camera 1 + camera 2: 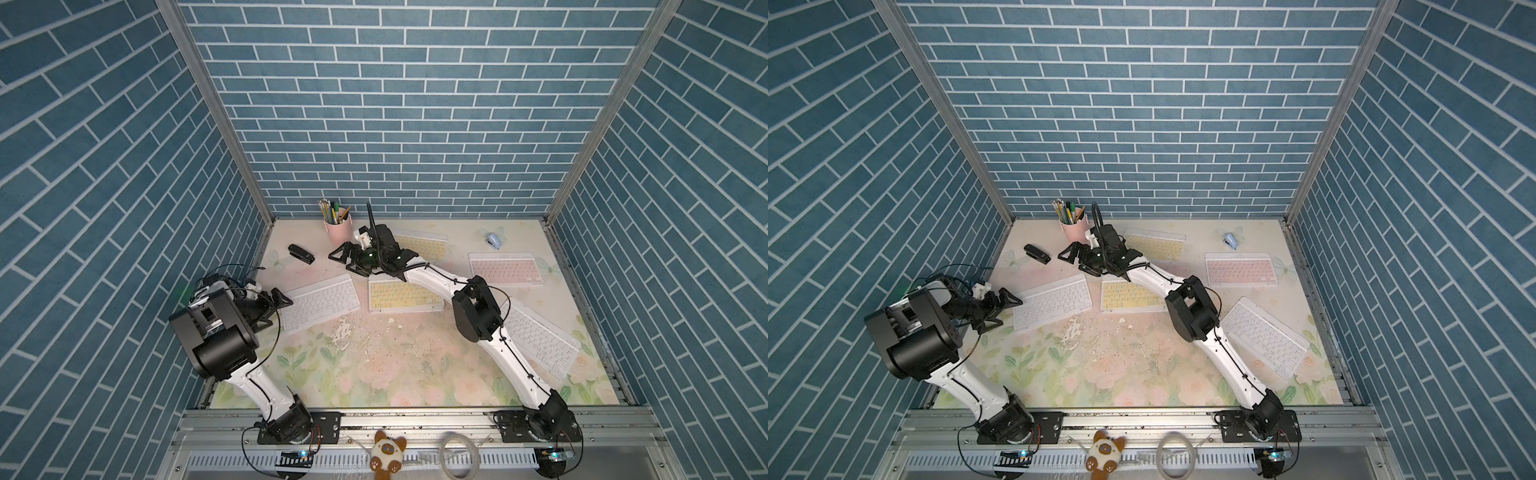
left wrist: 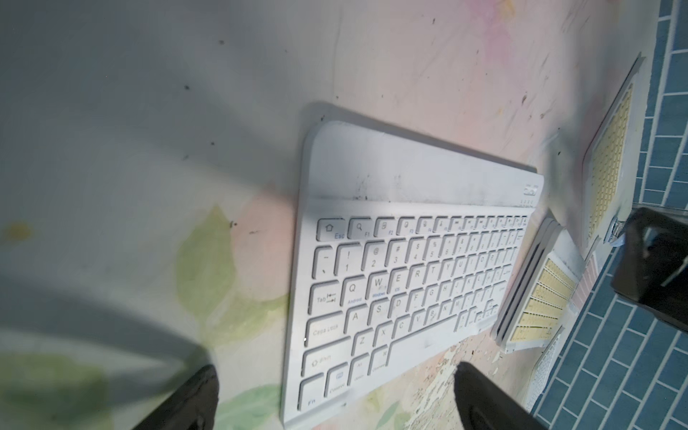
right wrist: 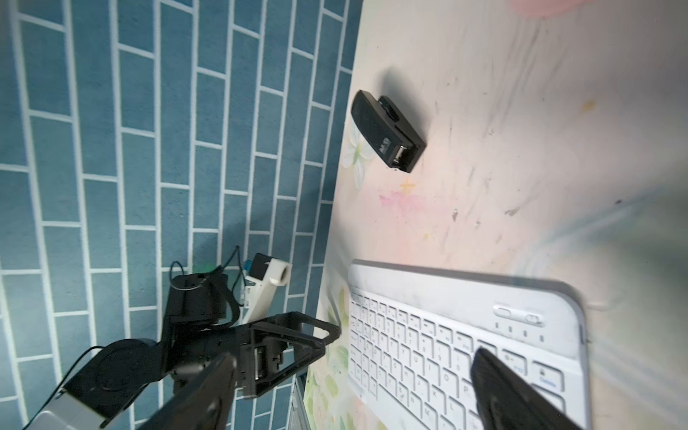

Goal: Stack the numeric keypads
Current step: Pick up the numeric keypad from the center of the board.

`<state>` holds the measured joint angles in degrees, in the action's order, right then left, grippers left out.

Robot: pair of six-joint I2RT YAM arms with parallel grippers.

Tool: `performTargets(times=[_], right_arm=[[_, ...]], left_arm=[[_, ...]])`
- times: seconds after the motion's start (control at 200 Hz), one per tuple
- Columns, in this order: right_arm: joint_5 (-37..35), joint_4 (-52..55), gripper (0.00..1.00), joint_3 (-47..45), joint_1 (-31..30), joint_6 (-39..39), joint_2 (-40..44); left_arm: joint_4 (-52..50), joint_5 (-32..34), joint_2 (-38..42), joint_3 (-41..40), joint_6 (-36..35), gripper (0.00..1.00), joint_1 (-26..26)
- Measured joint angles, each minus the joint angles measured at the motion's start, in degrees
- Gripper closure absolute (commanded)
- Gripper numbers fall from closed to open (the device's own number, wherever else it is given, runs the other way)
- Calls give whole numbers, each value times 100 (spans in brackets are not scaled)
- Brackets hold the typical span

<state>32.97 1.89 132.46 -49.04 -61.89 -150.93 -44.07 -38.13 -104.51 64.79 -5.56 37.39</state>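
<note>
The white keypad [image 1: 320, 307] lies flat on the tabletop [image 1: 374, 365], long axis left-right and slightly skewed. Its left end sits just beside the left gripper [image 1: 280, 311], fingers apart. The yellow keypad [image 1: 405, 296] lies just right of it. The right gripper [image 1: 340, 262], fingers apart, hovers right of the black stapler [image 1: 301, 254] and in front of the pen cup [image 1: 338, 232].

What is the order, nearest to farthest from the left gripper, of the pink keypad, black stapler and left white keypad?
From the left gripper, in a top view:
1. White keypad, right beside it.
2. Black stapler, farther back, left side.
3. Pink keypad, far right side.
</note>
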Motion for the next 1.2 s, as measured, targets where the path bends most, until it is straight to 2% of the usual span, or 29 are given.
performTargets(times=[0.175, 0.4, 0.89, 1.2], right_arm=[[83, 293, 1, 455, -87, 24, -481], [114, 337, 1, 575, -155, -24, -669], [337, 92, 1, 568, -85, -85, -682], [413, 85, 1, 568, 85, -63, -682]], left_arm=[[2, -214, -138, 57, 2, 0, -13], [109, -264, -138, 46, 90, 0, -74], [330, -251, -136, 26, 236, 0, -236], [413, 4, -136, 76, 328, 1, -433]])
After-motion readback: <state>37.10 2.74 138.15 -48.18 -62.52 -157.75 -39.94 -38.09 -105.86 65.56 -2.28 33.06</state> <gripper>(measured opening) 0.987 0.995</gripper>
